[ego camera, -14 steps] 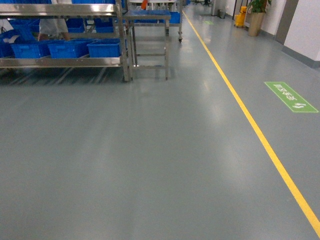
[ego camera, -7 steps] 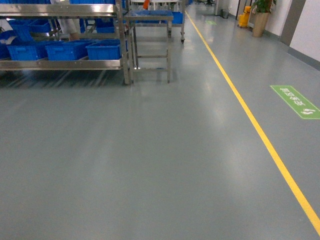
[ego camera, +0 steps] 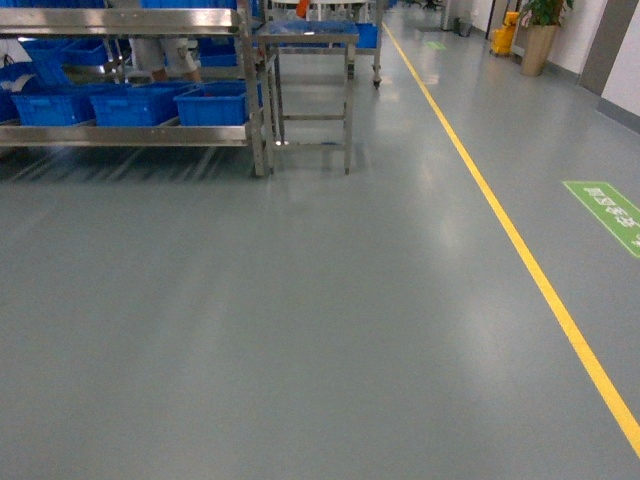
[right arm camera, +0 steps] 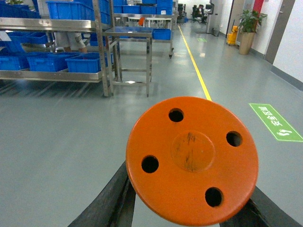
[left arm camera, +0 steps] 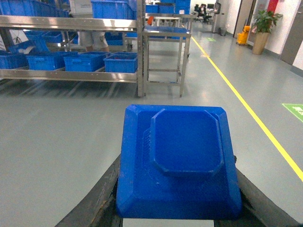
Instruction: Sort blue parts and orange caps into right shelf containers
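On the grey floor (ego camera: 300,330), well short of the steel shelf rack (ego camera: 130,135), neither arm shows in the head view. A yellow line (ego camera: 520,250) runs along the floor to the right of the rack, and a green floor sign (ego camera: 610,212) lies right of that line. Blue crates (ego camera: 135,103) sit in a row on the rack's lower shelf, touching or nearly touching each other. A steel table (ego camera: 312,90) stands just beside the rack's right end, with no crate on its surface. A person's legs (ego camera: 165,55) show behind the rack. A potted plant (ego camera: 540,35) stands far back, right of the yellow line.

In the left wrist view the left gripper (left arm camera: 177,208) is gripping a blue part (left arm camera: 177,161), a flat-topped blue block with cut corners, held between the dark fingers (left arm camera: 94,198) at both sides, above the floor and well apart from the rack.

In the right wrist view the right gripper (right arm camera: 191,208) is gripping an orange cap (right arm camera: 191,153), a round disc with four holes, face up between its dark fingers (right arm camera: 109,198). It is also well apart from the rack and the crates.
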{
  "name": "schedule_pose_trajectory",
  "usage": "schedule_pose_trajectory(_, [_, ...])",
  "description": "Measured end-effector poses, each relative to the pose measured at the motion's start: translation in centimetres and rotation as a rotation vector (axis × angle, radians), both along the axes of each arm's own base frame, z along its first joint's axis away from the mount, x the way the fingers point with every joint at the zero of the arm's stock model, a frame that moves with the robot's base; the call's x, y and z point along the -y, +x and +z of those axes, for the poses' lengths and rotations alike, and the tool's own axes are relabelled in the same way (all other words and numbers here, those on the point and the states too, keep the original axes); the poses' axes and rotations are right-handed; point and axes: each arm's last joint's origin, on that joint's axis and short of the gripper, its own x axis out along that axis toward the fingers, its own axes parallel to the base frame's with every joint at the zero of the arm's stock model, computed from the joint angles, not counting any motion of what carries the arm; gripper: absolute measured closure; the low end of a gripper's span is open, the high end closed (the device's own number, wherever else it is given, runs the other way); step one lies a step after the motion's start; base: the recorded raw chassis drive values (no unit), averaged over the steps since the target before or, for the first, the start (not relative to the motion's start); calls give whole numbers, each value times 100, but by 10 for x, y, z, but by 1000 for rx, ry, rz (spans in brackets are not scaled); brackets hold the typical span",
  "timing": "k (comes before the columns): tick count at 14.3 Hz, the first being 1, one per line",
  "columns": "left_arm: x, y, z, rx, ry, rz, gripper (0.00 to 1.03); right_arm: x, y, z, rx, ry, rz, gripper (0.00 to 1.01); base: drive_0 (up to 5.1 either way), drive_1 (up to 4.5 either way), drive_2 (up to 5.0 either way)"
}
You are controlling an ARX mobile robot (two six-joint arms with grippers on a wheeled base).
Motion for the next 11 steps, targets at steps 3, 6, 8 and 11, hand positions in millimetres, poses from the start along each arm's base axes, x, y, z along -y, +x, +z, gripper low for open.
schedule_pose_trajectory(3, [0, 0, 0, -2, 0, -2, 59, 0, 0, 0, 0, 0, 0, 59, -7, 426, -440])
schedule_pose_trajectory(6, [0, 0, 0, 0, 0, -2, 59, 0, 0, 0, -3, 0, 0, 59, 1, 434, -433])
schedule_pose_trajectory(8, [0, 0, 0, 2, 0, -2, 59, 0, 0, 0, 2, 0, 0, 59, 11, 444, -423])
schedule_pose_trajectory(11, [0, 0, 0, 3, 0, -2, 59, 0, 0, 0, 2, 0, 0, 59, 14, 447, -419])
